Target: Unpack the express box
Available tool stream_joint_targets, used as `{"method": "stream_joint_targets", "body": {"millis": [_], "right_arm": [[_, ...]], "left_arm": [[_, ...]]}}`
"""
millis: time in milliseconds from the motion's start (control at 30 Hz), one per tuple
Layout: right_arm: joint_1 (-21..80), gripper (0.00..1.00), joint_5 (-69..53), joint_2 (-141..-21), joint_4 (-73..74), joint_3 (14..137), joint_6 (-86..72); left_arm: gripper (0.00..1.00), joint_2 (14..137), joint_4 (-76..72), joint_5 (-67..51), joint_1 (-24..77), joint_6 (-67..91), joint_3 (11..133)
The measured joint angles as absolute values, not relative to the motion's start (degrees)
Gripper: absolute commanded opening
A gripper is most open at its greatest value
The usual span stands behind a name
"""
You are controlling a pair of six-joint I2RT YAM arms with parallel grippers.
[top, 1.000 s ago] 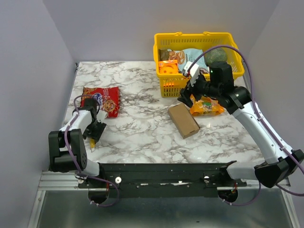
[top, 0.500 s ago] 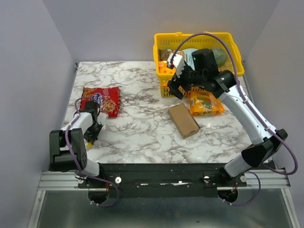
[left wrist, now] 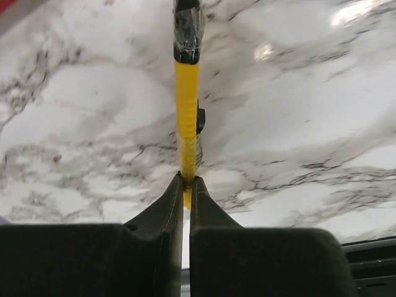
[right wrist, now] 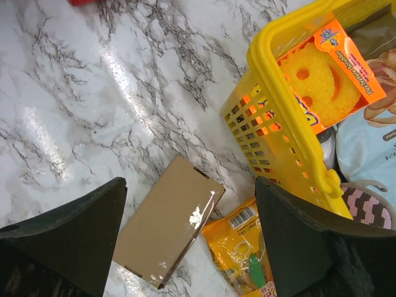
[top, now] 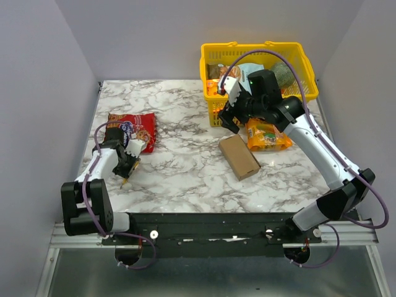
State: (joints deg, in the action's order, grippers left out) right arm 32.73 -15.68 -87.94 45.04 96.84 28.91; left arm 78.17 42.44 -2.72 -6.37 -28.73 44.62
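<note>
Slippage worries me most: my left claw [left wrist: 185,185] is clenched on only the tail end of the yellow cutter [left wrist: 187,93], near the worktop's [top: 185,179] left edge, so the cutter may pivot or drop as I lift. The express box [top: 239,156] lies closed right of the worktop's centre, beneath my released right claw [right wrist: 189,185]. A second ago the left claw stood wide. The right arm has since swung left along the yellow basket [top: 213,114], and the box is unmoved.
</note>
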Motion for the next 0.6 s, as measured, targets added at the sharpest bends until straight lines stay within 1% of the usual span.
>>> {"method": "stream_joint_targets", "body": {"millis": [100, 400, 500, 533, 600], "right_arm": [[32.73, 0.91, -15.44, -87.31, 44.36, 94.98, 28.05], [32.73, 0.91, -14.11, -82.96, 42.24, 89.3, 27.42], [32.73, 0.91, -14.09, -81.65, 42.02, 87.96, 27.42], [32.73, 0.91, -14.11, -81.36, 42.02, 87.68, 27.42], [32.73, 0.91, -14.13, -81.14, 41.98, 87.37, 27.42]], "left_arm": [[0.0, 78.37, 41.56, -7.18, -5.87, -30.28, 44.64], [0.0, 79.81, 41.3, -10.31, -5.5, -32.21, 45.69], [0.11, 80.07, 40.93, -10.33, -5.34, -32.23, 45.69], [0.2, 80.2, 40.66, -10.35, -5.21, -32.16, 45.69], [0.24, 80.84, 40.1, -10.37, -4.8, -32.05, 46.09]]}}
